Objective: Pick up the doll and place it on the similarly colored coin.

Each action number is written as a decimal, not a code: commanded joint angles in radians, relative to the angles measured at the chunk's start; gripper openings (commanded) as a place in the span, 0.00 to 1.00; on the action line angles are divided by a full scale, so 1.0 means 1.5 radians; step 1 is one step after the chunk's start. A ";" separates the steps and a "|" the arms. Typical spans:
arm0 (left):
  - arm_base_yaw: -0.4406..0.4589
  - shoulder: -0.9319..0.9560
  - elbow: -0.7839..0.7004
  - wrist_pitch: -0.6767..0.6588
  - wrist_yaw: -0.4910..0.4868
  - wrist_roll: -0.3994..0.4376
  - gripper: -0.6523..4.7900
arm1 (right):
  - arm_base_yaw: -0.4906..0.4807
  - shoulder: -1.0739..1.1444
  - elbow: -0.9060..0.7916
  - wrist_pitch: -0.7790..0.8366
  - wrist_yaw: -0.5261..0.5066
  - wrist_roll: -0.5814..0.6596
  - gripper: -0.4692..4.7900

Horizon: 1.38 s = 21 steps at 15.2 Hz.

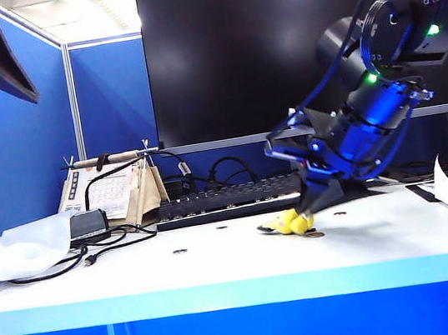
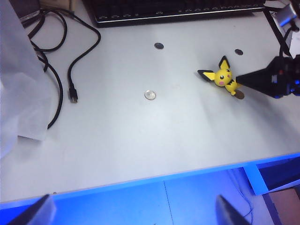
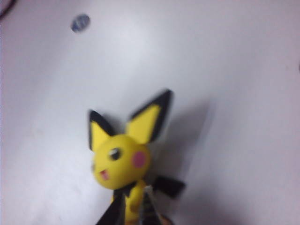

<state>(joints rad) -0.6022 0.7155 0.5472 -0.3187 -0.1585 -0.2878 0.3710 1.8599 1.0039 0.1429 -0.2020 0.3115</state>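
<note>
Low front view; wrists overhead; shared doll [image 1: 293, 222]

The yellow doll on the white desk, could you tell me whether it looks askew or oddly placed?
Yes. The tiny yellow doll with black-tipped ears lies tipped over on the white desk rather than upright, beside a golden-brown coin. The right gripper has its fingers shut on the doll's body.

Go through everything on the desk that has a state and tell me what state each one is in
Doll: pinched at its body, still low on the desk.
Right gripper: shut on the doll.
Left gripper: open, empty, raised above the desk's front edge.
Brass coin: flat, bare, beside the doll.
Monitor: screen dark.
Cable plug: unplugged, loose.
</note>
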 commanded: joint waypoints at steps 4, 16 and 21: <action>-0.001 -0.002 0.000 0.004 0.001 0.002 1.00 | 0.000 -0.050 -0.050 -0.015 0.016 -0.007 0.16; 0.000 -0.002 0.001 0.032 -0.043 0.028 1.00 | -0.005 -0.263 -0.104 -0.037 0.054 -0.059 0.67; 0.000 -0.120 0.001 0.002 -0.148 0.034 1.00 | -0.008 -0.738 -0.382 -0.034 0.195 -0.030 0.60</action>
<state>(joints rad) -0.6022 0.5568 0.5472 -0.2935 -0.3737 -0.2398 0.3599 0.8173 0.4694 0.0875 0.0544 0.2424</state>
